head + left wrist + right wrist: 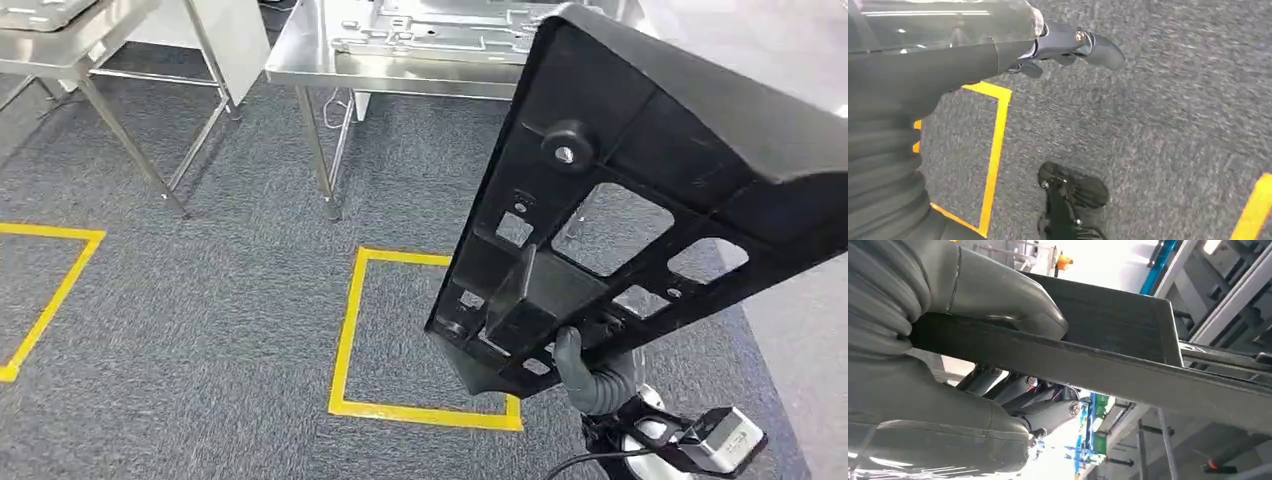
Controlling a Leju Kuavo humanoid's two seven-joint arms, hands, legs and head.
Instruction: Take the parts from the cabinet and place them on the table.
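Note:
A large black plastic part (640, 200), a flat panel with several cut-out windows and a round boss, is held up at an angle at the right of the head view. My right hand (590, 375) grips its lower edge from below. In the right wrist view the thumb (1013, 295) presses one face of the black part (1108, 365) and the dark fingers (1048, 410) close on the other. My left hand (1068, 45) hangs over the carpet, its fingers loosely extended with nothing in them.
A steel table (300, 55) with flat metal parts (440, 30) on it stands ahead. A second steel table (60, 45) is at the far left. Yellow tape squares (345, 330) mark the grey carpet. The right wrist view has metal racking (1218, 315).

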